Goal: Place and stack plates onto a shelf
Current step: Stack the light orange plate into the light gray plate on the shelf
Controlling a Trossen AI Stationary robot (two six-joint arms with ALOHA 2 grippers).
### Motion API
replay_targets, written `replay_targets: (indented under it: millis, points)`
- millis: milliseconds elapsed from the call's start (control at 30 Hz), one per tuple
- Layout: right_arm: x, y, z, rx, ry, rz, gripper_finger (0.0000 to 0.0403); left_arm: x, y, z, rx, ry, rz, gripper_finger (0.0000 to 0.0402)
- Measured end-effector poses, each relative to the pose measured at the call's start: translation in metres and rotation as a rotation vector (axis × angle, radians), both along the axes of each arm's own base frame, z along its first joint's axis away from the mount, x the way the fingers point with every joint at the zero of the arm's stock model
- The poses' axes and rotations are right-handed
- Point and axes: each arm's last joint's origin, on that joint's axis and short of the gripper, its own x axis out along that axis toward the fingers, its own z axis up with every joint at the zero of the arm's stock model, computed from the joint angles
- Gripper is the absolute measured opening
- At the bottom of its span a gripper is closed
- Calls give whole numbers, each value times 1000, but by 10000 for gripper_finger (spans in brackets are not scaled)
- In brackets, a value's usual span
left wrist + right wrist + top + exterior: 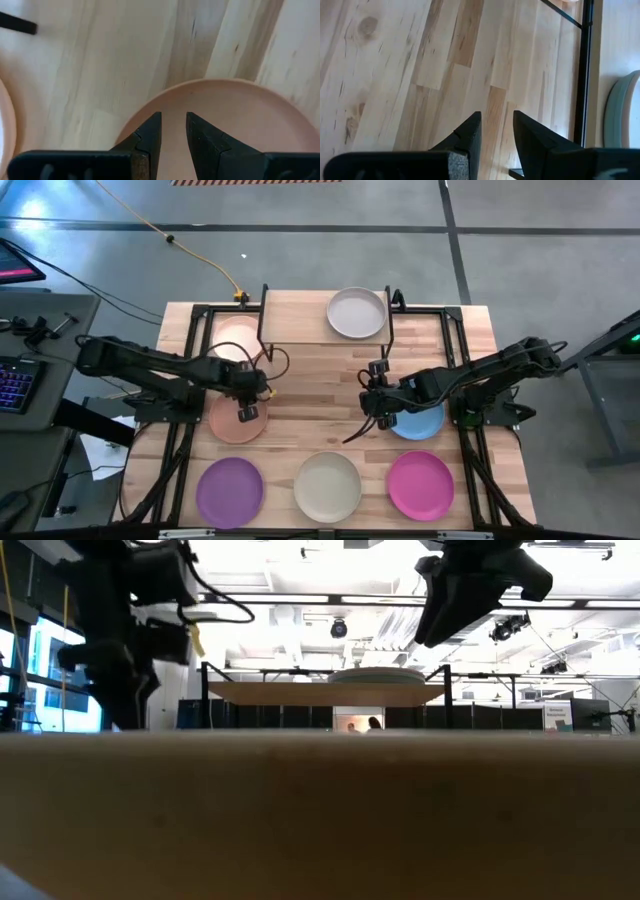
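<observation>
The shelf [300, 318] stands at the table's far middle. On its right half lies a grey plate [357, 313] with a teal edge under it [612, 112]. My left gripper [248, 412] points down over a peach plate [240, 125] that lies flat on the table. Its fingers are open with a narrow gap [174, 120] and nothing between them. My right gripper [495, 117] is open above bare wood, left of a blue plate [420, 422] and near the shelf's black leg [581, 75].
Purple [230, 490], cream [328, 485] and magenta [420, 483] plates lie in a row along the near edge. A pale pink plate [235, 338] lies by the shelf's left end. Black frame rails [190, 350] run along both sides of the table.
</observation>
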Motion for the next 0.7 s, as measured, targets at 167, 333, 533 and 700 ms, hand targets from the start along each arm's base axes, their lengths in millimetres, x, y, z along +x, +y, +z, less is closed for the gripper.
replay_targets:
  millis: [167, 333, 533, 700]
  points:
    - [0, 0, 0, 2, 1, 1, 94, 7, 0, -9, 16, 22, -20, 78]
    - [0, 1, 0, 36, 9, 19, 94, 9, 1, -14, 34, 48, -60, 78]
    - [0, 1, -1, 55, 6, 8, 94, 10, 2, -17, 77, 65, -60, 78]
    - [0, 1, -1, 54, 6, 10, 94, 10, 2, -17, 81, 65, -59, 78]
